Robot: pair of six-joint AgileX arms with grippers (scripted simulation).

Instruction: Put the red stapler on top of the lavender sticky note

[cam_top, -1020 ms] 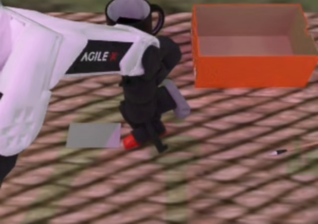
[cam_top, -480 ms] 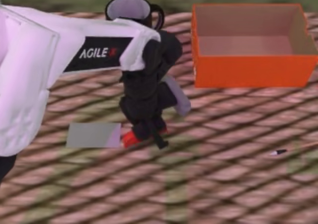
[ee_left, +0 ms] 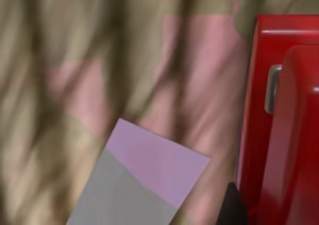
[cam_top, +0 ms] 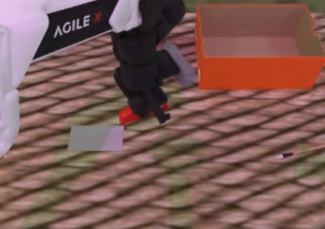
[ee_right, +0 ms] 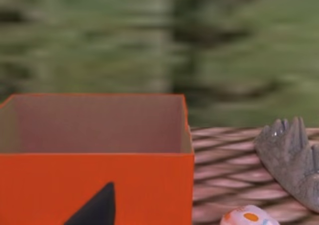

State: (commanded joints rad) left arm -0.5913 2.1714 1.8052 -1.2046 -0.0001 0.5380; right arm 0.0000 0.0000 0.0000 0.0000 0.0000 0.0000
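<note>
While the left gripper (cam_top: pixel 148 108) is clamped on the red stapler (cam_top: pixel 129 116), it holds it up off the table (cam_top: pixel 228 188), just far-right of the lavender sticky note (cam_top: pixel 96 138). Orange box (cam_top: pixel 259 46) sits far right. Right gripper's not really visible.

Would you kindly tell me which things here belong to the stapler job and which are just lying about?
Job: red stapler held by the left gripper; lavender sticky note.
Lying about: orange box; small dark pen-like object.
</note>
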